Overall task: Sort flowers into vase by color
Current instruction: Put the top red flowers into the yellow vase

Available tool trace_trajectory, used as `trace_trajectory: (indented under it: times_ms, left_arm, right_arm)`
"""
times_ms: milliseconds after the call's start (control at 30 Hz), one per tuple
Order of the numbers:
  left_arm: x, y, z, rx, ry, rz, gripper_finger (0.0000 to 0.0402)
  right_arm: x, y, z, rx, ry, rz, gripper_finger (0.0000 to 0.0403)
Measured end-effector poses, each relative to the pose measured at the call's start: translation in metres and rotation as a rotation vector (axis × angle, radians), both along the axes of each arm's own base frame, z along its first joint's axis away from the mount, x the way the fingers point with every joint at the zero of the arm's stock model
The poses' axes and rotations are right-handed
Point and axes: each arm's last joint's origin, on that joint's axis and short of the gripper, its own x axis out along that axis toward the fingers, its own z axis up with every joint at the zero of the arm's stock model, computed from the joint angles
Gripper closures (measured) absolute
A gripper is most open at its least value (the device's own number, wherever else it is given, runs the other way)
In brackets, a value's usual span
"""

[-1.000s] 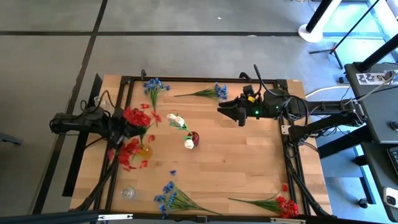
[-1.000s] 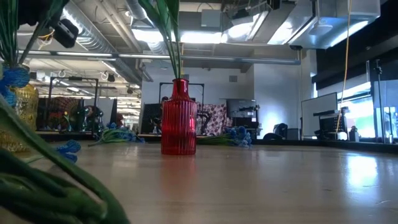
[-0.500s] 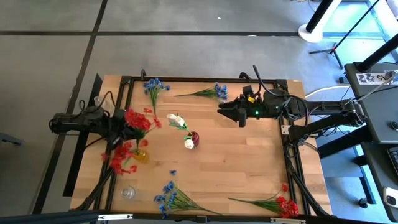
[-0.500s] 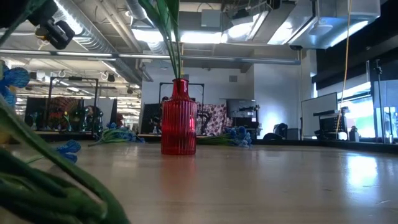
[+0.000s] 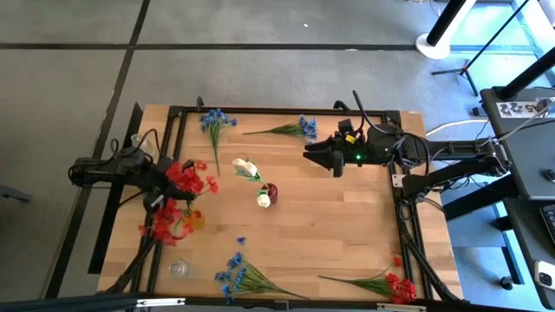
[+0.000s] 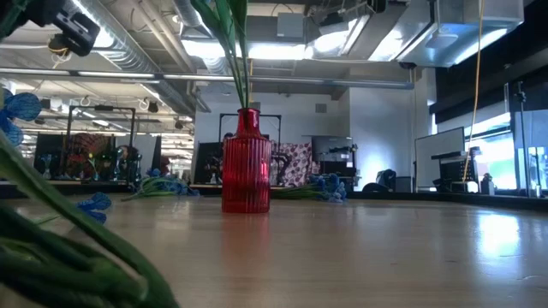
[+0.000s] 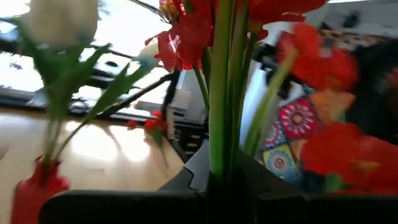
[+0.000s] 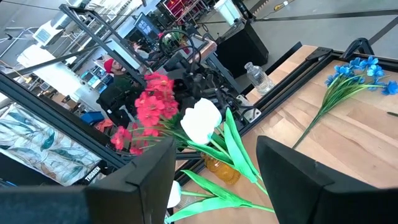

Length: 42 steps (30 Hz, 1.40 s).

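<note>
Red flowers, left of the red vase: light, floppy, blooms likely snag-prone; left gripper clamped on the bunched stems, the best hold; right gripper idle, fingers apart.

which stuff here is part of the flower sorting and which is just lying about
Part of the job:
- red flower bunch in the left hand
- white tulips in the ribbed red vase
- amber vase
- loose blue sprigs

Lying about:
- small clear glass

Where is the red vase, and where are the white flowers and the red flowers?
red vase (image 6: 247, 162), low view, ribbed body.
white flowers (image 5: 246, 166), high view, upper blooms.
red flowers (image 5: 186, 177), high view, bloom cluster.
</note>
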Motion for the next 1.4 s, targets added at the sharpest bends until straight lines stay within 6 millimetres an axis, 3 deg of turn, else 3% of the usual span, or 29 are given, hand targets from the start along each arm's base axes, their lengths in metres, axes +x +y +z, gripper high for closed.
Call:
trace_trajectory:
  times_ms: [300,633,800,1100,1267,1400]
  left_arm:
    - [-0.002,-0.002,0.001,-0.003,-0.011,-0.097,0.039]
    - [-0.001,-0.001,0.002,-0.107,0.039,-0.042,0.0293]
    - [-0.002,-0.004,0.002,-0.139,0.063,-0.159,0.0265]
    - [-0.009,-0.005,0.015,-0.266,0.125,-0.266,0.026]
    - [-0.018,-0.002,0.027,-0.222,0.14,-0.183,0.0259]
    - [-0.019,-0.001,0.023,-0.16,0.183,-0.121,0.0259]
  right_arm:
    - [0.0,0.0,0.0,-0.022,0.004,0.001,0.0181]
    - [0.0,-0.001,0.0,-0.031,0.006,-0.023,0.0181]
    - [0.0,-0.001,0.0,-0.03,0.006,-0.023,0.0181]
    - [0.0,-0.001,0.0,-0.03,0.007,-0.022,0.018]
    - [0.0,-0.001,0.0,-0.033,0.007,-0.013,0.0181]
    - [0.0,0.0,-0.001,-0.049,0.009,0.003,0.018]
